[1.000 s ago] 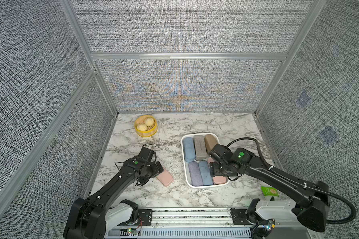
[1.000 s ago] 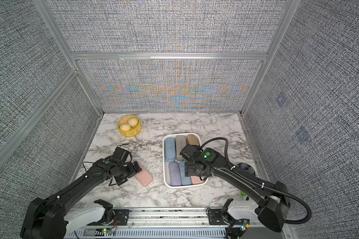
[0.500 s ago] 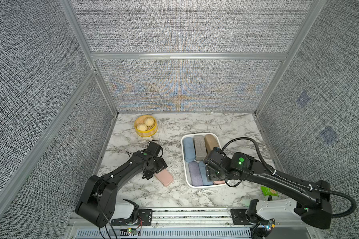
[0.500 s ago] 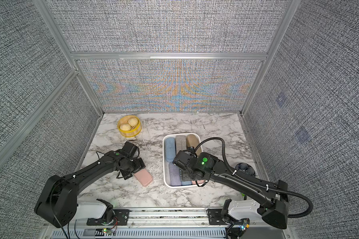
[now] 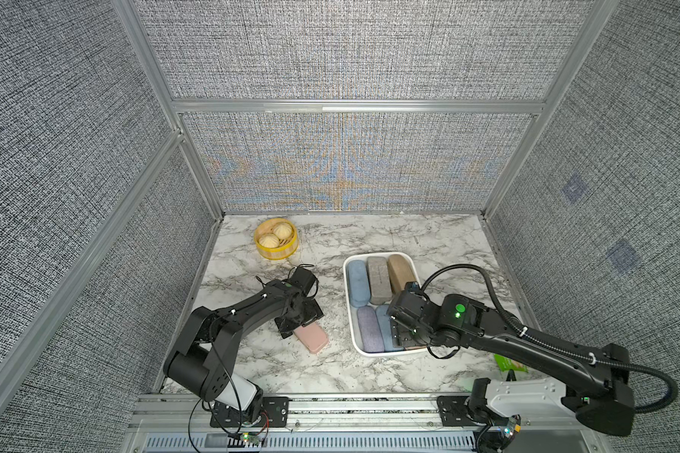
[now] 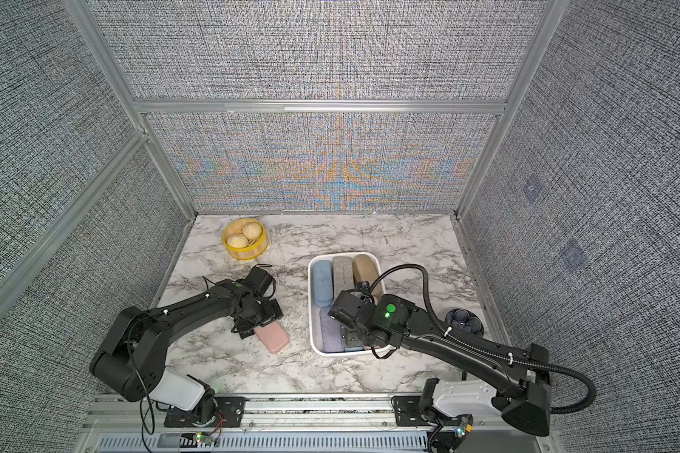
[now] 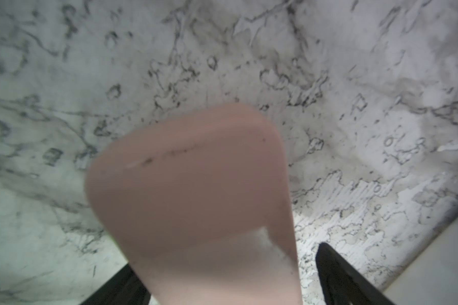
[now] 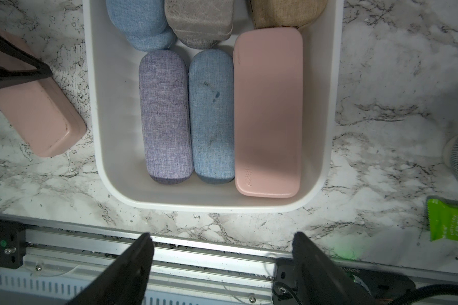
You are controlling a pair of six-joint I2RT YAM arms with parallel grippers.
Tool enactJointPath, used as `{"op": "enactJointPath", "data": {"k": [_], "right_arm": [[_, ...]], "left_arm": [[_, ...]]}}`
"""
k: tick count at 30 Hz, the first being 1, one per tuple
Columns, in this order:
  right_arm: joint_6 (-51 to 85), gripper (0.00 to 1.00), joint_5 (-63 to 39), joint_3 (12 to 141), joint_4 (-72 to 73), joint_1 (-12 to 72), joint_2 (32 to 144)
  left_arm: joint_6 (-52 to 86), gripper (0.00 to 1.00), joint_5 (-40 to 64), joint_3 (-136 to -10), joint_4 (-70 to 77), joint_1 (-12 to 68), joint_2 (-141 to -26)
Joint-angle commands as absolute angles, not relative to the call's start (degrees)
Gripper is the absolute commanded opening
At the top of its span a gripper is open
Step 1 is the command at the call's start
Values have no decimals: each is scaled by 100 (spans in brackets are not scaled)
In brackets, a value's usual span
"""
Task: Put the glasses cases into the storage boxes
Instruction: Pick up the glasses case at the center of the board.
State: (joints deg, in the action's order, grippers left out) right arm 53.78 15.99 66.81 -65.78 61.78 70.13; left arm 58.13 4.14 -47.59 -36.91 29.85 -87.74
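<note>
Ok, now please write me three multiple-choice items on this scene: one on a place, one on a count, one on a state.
1. Where lies the pink case that the left pincer straddles?
A. On the table, left of the white bin
B. Inside the bin
C. Upon the bin's rim

2. How many cases show inside the bin?
A. Three
B. Six
C. Nine

3. How is the right pincer?
A. Shut on a case
B. Open, empty
C. Shut on the bin's rim

1A: marble surrounds it. 2B: two rows of three. 3B: jaws apart, nothing between.
</note>
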Motion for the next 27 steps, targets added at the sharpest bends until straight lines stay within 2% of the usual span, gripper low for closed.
{"op": "enactJointPath", "data": {"k": [1, 4, 12, 20, 27], "right_arm": [[5366, 80, 1689, 6756, -6598, 6179, 7005], [5381, 75, 1786, 6789, -6634, 6179, 6955], [5449, 72, 2046, 6814, -6802, 6179, 6689], [5826, 72, 2429, 6680, -6943, 6153, 6115], [6021, 72, 2696, 6734, -7228, 5990, 5801]], "left_arm": [[5924, 89, 342, -4710, -3587, 3012, -8839], [5940, 79, 348, -4703, -3634, 3037, -8869], [5914, 66, 213, -4739, -3918, 3067, -8677], [5901, 59, 276, -5195, -4424, 3244, -8024], [5832, 56, 402, -6625, -4934, 3846, -7940]]}}
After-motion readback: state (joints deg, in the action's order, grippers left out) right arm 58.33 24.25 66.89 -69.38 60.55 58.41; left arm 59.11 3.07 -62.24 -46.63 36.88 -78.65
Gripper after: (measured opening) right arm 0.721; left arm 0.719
